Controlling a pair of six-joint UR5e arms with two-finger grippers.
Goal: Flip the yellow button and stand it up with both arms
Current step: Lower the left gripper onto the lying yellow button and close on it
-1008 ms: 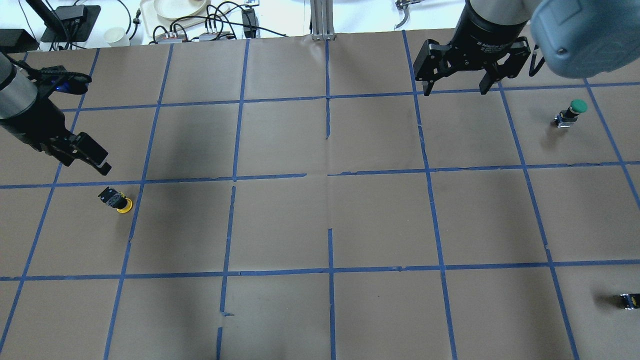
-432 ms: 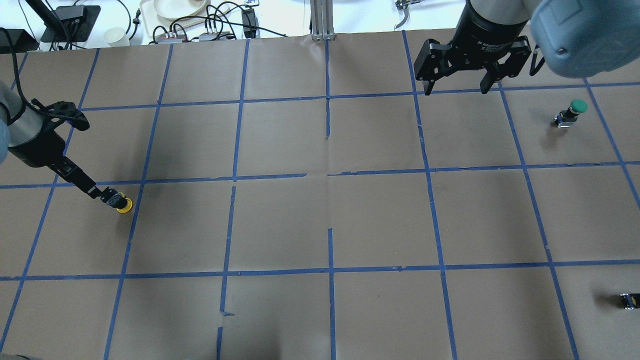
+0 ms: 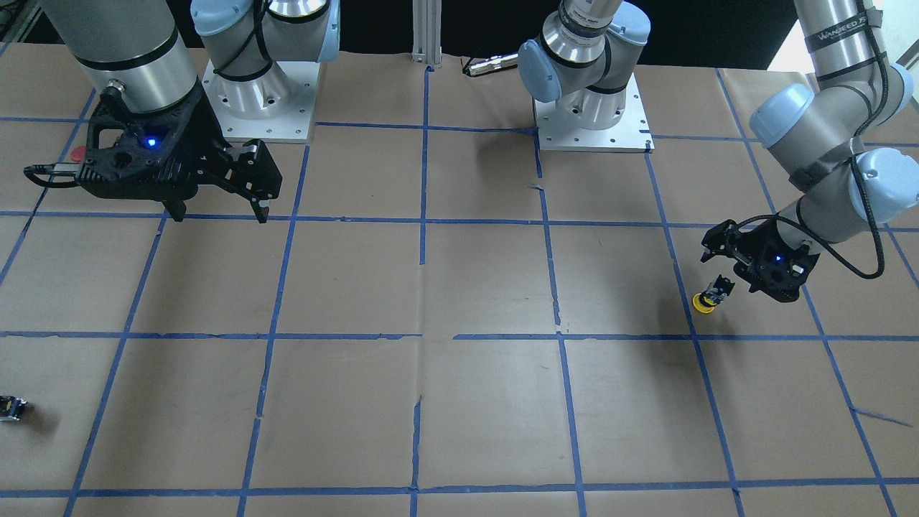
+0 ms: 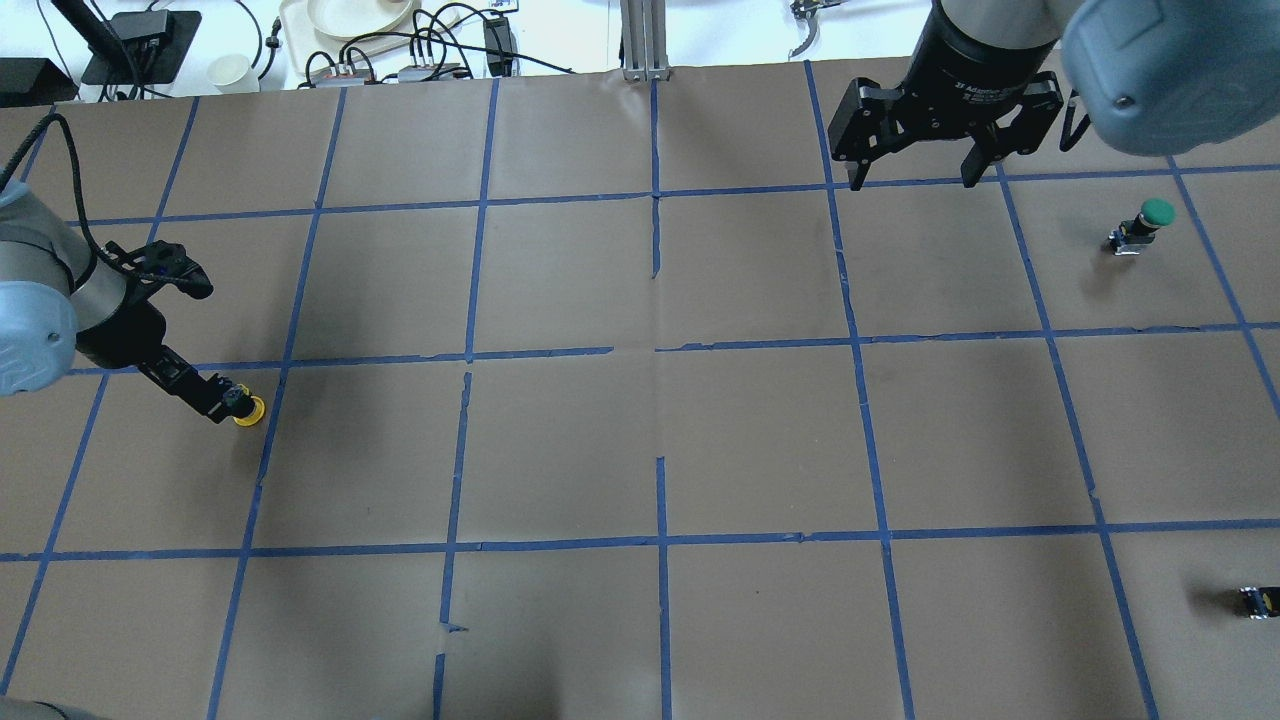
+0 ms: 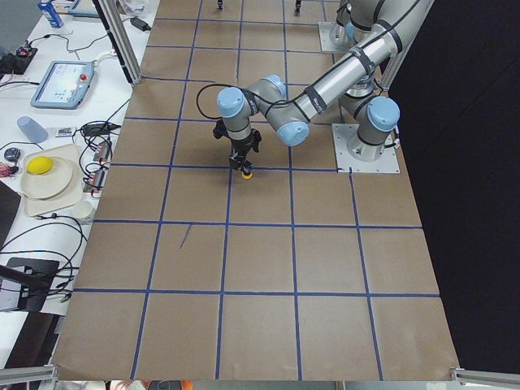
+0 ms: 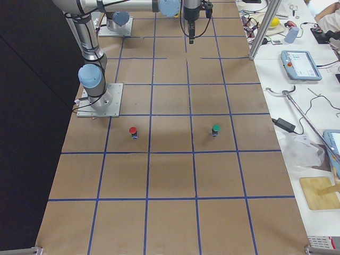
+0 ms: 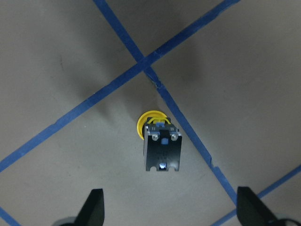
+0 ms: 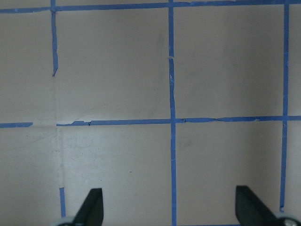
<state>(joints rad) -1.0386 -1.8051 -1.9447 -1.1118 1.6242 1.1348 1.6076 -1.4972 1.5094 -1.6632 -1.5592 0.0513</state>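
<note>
The yellow button (image 4: 246,409) lies on the brown paper at the table's left, its cap pointing away from my left gripper and its black body toward it. It also shows in the front view (image 3: 706,297), the left side view (image 5: 245,172) and the left wrist view (image 7: 160,141). My left gripper (image 4: 218,400) is low at the button's body, open, with fingers (image 7: 95,207) wide on either side and short of it. My right gripper (image 4: 908,182) hangs open and empty over the far right of the table, also in the front view (image 3: 217,212).
A green-capped button (image 4: 1143,226) stands at the right. A red-capped button (image 6: 133,130) stands near the right arm's base. Its small dark body shows at the near right edge of the top view. Blue tape lines grid the paper. Cables and dishes lie beyond the far edge.
My left gripper has come down from above the button to its body, fingers still open. The button and the right arm have not moved.
</note>
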